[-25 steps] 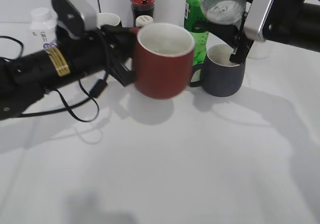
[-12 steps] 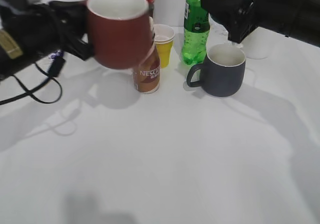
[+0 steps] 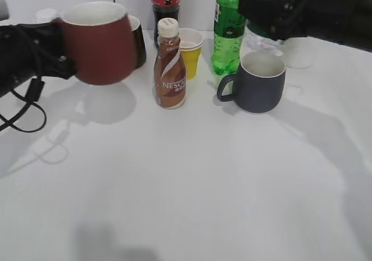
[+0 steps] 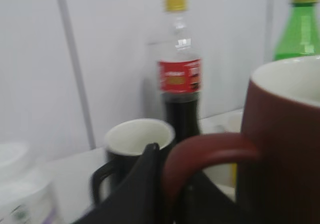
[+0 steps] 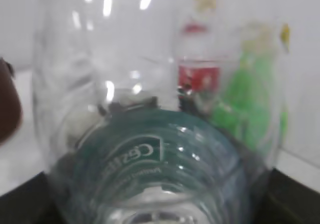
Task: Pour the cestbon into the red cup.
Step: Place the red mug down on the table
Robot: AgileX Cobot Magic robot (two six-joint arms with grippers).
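The left gripper (image 3: 58, 63) is gripping the squat dark red ceramic mug with white interior (image 3: 99, 43) by its loop handle (image 4: 210, 151), carrying it upright above the white table (image 3: 192, 185) at the left, clear of the surface. One black finger (image 4: 142, 184) is pressing against the handle's outer curve. A black mug (image 4: 132, 146) is sitting just behind it.

The right gripper (image 3: 273, 11) is clamping the clear ribbed plastic water bottle with dark green label (image 5: 150, 149), which is filling the right wrist view. In the exterior view the bottle (image 3: 270, 8) is hanging at upper right, above and just behind the dark navy-grey mug (image 3: 258, 82), well apart from the red mug. A brown coffee bottle (image 3: 169, 66), yellow paper cup (image 3: 190, 52) and bright green soda bottle (image 3: 228, 28) are standing between them.
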